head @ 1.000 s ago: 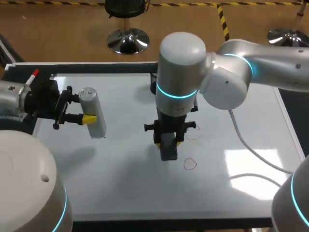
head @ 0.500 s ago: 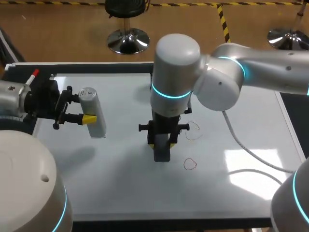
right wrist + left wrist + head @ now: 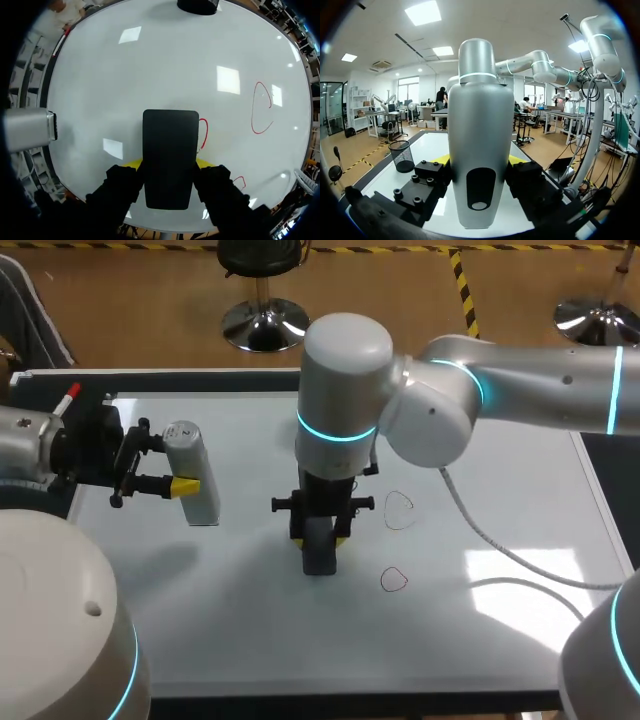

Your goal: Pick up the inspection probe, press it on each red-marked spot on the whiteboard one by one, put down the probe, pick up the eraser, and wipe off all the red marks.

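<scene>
The eraser (image 3: 320,552) sits clamped in our right end effector (image 3: 169,164) beside the red marks (image 3: 394,580); our left end effector (image 3: 479,161) grips the probe (image 3: 192,472).

Partly under our eraser (image 3: 170,156): one red mark (image 3: 203,134), visible only at the eraser's 3 o'clock. Behind the probe (image 3: 479,100): most of the tips of our left gripper (image 3: 479,161).

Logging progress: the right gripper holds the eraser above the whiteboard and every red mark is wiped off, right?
Not quite. The right gripper does hold the eraser above the whiteboard, but the red marks are not wiped off; the head view shows two beside it.
</scene>
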Controlling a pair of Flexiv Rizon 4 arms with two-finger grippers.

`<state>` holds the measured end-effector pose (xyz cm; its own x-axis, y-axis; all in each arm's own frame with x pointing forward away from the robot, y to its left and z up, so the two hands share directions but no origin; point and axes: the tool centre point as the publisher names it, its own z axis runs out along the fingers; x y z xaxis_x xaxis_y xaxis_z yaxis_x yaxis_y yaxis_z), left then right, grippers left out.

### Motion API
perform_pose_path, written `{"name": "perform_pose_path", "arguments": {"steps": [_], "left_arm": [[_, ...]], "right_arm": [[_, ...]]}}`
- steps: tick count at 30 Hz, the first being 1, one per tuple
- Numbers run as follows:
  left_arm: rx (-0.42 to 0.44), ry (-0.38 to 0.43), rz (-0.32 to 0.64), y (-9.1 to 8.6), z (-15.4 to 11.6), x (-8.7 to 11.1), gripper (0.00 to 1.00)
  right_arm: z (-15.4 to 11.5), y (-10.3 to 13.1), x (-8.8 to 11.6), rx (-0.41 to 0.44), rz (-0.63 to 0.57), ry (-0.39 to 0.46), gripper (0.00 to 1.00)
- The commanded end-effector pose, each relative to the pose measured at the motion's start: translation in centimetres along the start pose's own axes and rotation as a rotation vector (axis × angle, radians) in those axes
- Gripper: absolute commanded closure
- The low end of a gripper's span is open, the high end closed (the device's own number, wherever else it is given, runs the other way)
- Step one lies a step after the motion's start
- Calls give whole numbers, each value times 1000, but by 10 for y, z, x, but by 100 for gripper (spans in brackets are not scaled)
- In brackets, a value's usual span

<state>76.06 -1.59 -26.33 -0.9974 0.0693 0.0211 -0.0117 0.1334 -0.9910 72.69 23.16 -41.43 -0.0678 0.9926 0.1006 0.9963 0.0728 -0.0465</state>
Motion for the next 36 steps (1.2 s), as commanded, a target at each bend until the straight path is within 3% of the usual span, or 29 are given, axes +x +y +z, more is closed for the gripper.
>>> {"name": "perform_pose_path", "arguments": {"steps": [1, 23, 36], "left_arm": [[2, 0, 2, 0, -1, 0, 100], [2, 0, 2, 0, -1, 0, 100], [2, 0, 2, 0, -1, 0, 100]], "right_arm": [[8, 6, 5, 12, -3, -4, 100], [20, 21, -43, 43, 67, -32, 100], [-11, 21, -43, -13, 65, -39, 100]]}}
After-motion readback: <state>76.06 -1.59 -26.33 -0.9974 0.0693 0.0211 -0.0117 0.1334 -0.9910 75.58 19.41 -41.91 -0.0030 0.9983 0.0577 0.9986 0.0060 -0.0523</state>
